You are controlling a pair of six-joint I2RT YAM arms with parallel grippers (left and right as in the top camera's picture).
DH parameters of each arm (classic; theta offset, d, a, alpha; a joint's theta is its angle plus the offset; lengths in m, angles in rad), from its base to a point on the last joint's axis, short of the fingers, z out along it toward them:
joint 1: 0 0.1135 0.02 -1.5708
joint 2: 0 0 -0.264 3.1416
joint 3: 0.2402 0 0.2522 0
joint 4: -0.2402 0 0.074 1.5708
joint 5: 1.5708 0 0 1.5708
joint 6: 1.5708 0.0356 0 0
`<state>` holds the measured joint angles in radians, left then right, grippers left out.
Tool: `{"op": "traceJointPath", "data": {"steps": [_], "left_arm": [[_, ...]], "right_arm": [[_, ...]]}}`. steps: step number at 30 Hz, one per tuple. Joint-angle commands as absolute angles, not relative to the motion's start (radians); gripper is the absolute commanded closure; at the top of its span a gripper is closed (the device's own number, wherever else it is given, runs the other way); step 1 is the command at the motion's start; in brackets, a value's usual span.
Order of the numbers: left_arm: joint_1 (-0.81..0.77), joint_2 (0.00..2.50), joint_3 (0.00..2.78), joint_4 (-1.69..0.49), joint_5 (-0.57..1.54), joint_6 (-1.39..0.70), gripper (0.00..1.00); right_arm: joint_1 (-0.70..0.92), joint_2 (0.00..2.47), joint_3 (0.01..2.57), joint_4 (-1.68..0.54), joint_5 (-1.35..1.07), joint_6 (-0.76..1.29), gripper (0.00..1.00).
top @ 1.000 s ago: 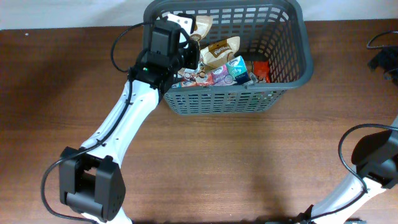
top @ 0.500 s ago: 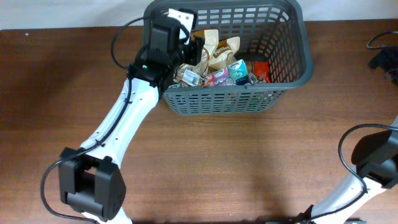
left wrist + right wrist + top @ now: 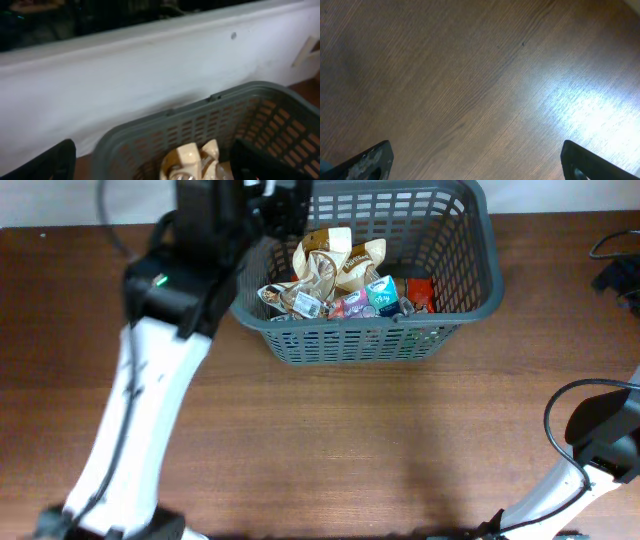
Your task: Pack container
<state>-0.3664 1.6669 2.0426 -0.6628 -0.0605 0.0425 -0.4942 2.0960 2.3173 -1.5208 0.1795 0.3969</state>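
The container, a dark grey lattice basket, stands at the back middle of the table. It holds several packages: a tan bag, a second tan bag, a teal packet, a pink one and a red one. My left arm is raised high over the basket's left end. My left gripper is open above the container's rim, with the tan bag lying loose below it. My right gripper is open over bare wood.
My right arm rests at the table's lower right corner. My right gripper with a cable sits at the right edge. A white wall runs behind the basket.
My left gripper has opened and let go of the tan bag, which now lies in the basket. The left arm has risen up and to the left. The right arm has not moved.
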Motion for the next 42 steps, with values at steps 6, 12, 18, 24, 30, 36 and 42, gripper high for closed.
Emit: {"op": "traceJointPath", "data": {"steps": [6, 12, 18, 24, 30, 36, 42], "left_arm": [[-0.364, 1.357, 2.065, -0.92, -0.158, 0.073, 0.16], [-0.364, 1.185, 2.065, -1.184, -0.155, -0.007, 0.15], [-0.364, 1.049, 2.064, -1.383, -0.155, -0.091, 0.16], [-0.364, 0.942, 2.064, -1.567, -0.241, -0.176, 0.15], [-0.364, 0.825, 2.064, -1.687, -0.29, -0.259, 0.16], [-0.364, 0.636, 2.038, -1.687, -0.279, -0.27, 0.15], [-0.364, 0.487, 1.97, -1.687, -0.245, -0.278, 0.14]], "right_arm": [[-0.498, 2.084, 2.309, -1.521, 0.195, 0.409, 0.01], [-0.498, 2.084, 2.309, -1.521, 0.195, 0.409, 0.01], [-0.498, 2.084, 2.309, -1.521, 0.195, 0.409, 0.01], [-0.498, 2.084, 2.309, -1.521, 0.195, 0.409, 0.01], [-0.498, 2.084, 2.309, -1.521, 0.195, 0.409, 0.01], [-0.498, 2.084, 2.309, -1.521, 0.195, 0.409, 0.01], [-0.498, 2.084, 2.309, -1.521, 0.195, 0.409, 0.01]]}}
